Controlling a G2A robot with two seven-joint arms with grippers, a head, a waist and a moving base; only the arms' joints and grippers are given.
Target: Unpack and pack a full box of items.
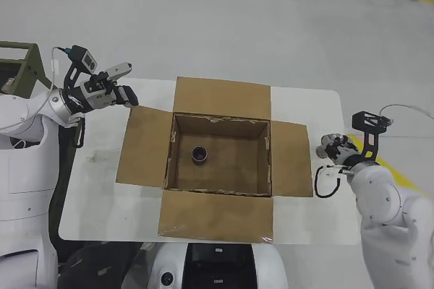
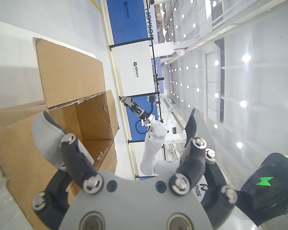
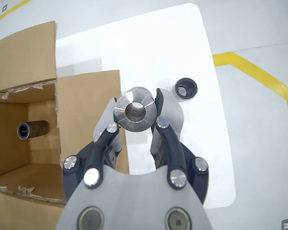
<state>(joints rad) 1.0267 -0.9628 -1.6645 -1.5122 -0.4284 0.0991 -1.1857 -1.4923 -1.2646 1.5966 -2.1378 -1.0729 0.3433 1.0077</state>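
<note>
An open cardboard box stands in the middle of the white table, flaps spread flat. One dark tube lies on the box floor. My right gripper hangs over the table just right of the box's right flap, shut on a silver metal cylinder with a bore through it; the fingers clamp its sides. A short dark-lined cylinder stands on the table just past it. My left gripper is open and holds nothing, raised beside the box's left flap.
An olive-green crate sits off the table's far left corner. Bare tabletop lies left and right of the box. A yellow floor line runs beyond the table's right edge.
</note>
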